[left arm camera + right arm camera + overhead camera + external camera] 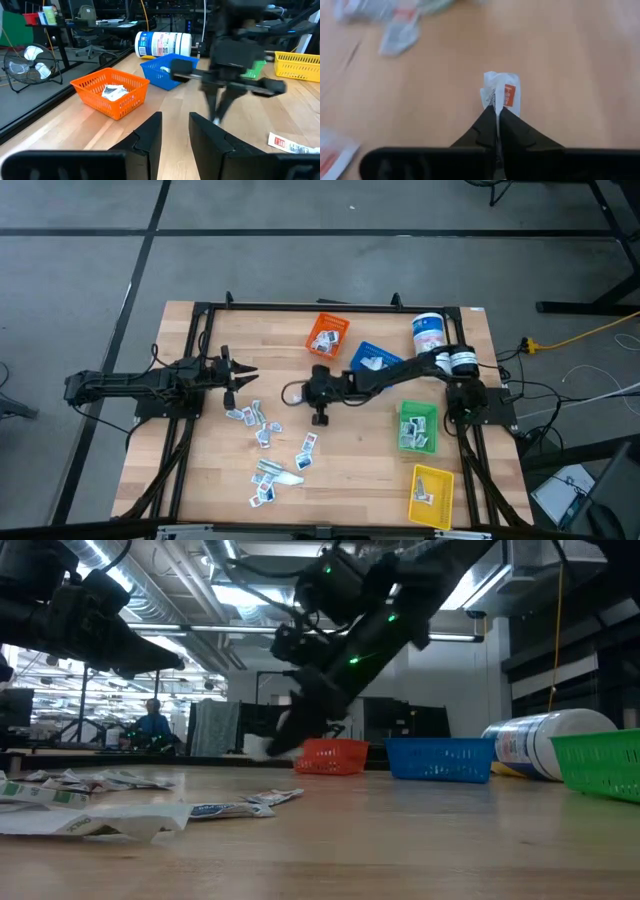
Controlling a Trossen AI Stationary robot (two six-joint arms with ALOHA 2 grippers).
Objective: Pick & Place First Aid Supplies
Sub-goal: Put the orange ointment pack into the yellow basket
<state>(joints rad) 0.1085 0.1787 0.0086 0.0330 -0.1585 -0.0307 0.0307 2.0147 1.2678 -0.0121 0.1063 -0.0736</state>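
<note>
Several small white first aid packets (262, 430) lie flat on the wooden table (350, 470) in front of my left gripper, and more of them (90, 802) show in the low view. My right gripper (497, 111) reaches over the table's middle (303, 391) and is shut on one white packet with orange print (501, 90). My left gripper (175, 131) waits open at the table's left side (238, 370), with nothing between its fingers. My right gripper pinches one end of the white packet (496, 102) between its two fingertips. The fingers slant down from the table's right side. The rest of the packet sticks out past the fingertips, creased lengthwise, and in the low view the packet (262, 745) hangs clear of the table.
An orange bin (327, 335) holding a packet and a blue bin (375, 358) stand at the far middle. A white canister (428, 332) lies at the far right. A green bin (418, 427) and a yellow bin (432, 495) stand along the right side.
</note>
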